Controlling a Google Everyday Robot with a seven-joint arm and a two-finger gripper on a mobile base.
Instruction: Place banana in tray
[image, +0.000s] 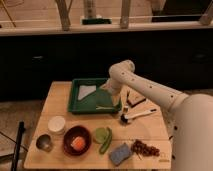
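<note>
Your end effector (109, 96) hangs low over the right half of the dark green rectangular tray (82, 104) on the wooden table (152, 131). You cannot tell its opening. The small pale-yellow banana (106, 108) lies inside the tray, by the front rim.

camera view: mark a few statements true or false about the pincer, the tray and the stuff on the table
1. The pincer is over the tray. True.
2. The bowl holds the banana. False: the bowl holds an orange item; the banana lies in the tray near its front rim.
3. The sponge is inside the tray. False: it lies on the table, near the front edge.
4. The grapes lie beside the sponge. True.
</note>
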